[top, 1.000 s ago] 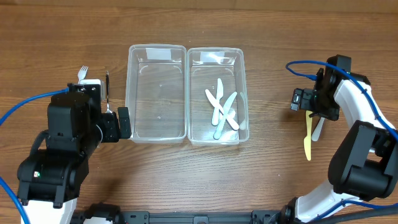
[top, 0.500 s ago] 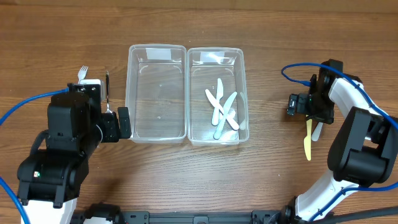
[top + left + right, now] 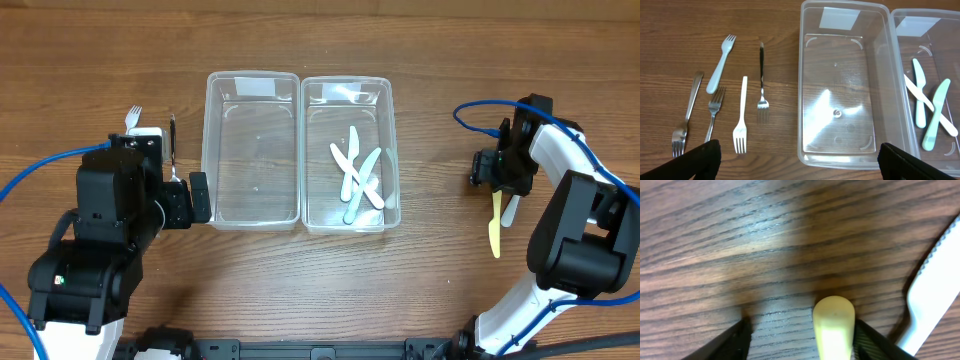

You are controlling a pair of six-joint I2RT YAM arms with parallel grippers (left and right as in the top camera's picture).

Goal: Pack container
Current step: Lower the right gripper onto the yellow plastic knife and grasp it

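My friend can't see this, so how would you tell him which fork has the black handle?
Find the empty clear box on the table. Five forks lie to its left; pick the fork nearest the box. It alone has a black handle; the others are white, pale blue or plain metal.

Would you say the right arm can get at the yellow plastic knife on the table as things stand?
Probably yes: the right gripper, jaws open, straddles the end of the yellow plastic knife, and the white plastic knife lies outside the jaws.
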